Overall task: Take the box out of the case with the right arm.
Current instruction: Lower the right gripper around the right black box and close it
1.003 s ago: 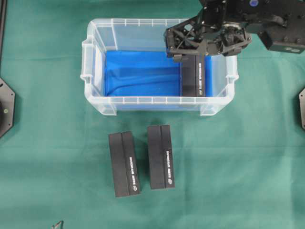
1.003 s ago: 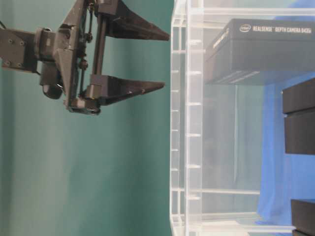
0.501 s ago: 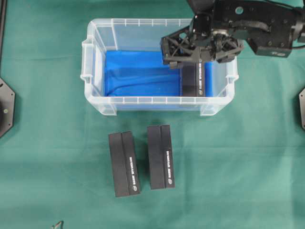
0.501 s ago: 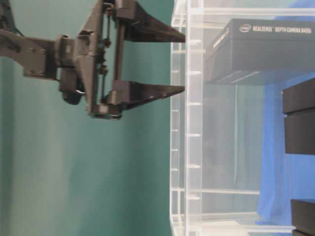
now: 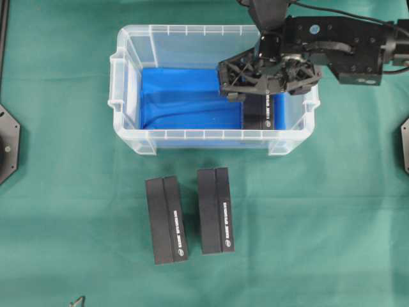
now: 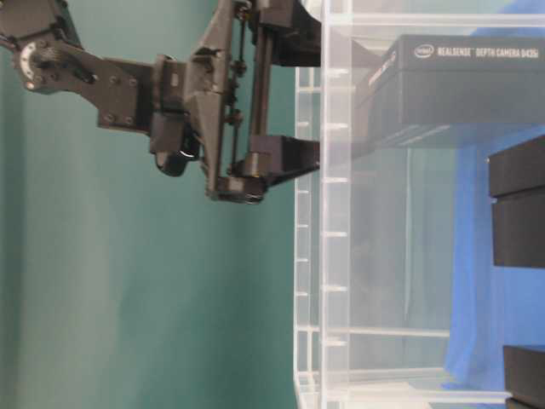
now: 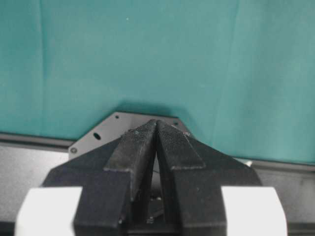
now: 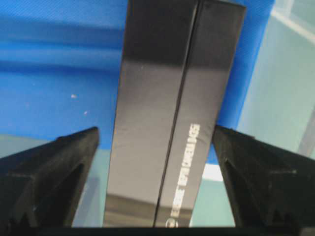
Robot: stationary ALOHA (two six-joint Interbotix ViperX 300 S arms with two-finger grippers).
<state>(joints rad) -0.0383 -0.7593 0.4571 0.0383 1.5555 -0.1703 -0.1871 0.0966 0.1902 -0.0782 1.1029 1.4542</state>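
Note:
The clear case [image 5: 192,135] stands at the back of the green table, a blue cloth [image 5: 185,96] on its bottom. One black box [image 5: 259,114] with white lettering lies at the case's right end. My right gripper [image 5: 254,96] hangs over that box with its head just inside the rim. In the right wrist view the box [image 8: 167,98] lies between the two fingers of the open right gripper [image 8: 155,130], with a gap on each side. From table level the fingers [image 6: 285,153] cross the case wall [image 6: 332,281] beside the box [image 6: 460,85]. The left gripper [image 7: 156,124] is shut on nothing.
Two more black boxes [image 5: 166,219] [image 5: 215,210] lie side by side on the green cloth in front of the case. Black mounting plates sit at the left edge [image 5: 7,144] and right edge [image 5: 404,146] of the table.
The right gripper has come down and forward from above the case rim until its fingers straddle the box inside. Its jaws stayed wide. The boxes have not moved.

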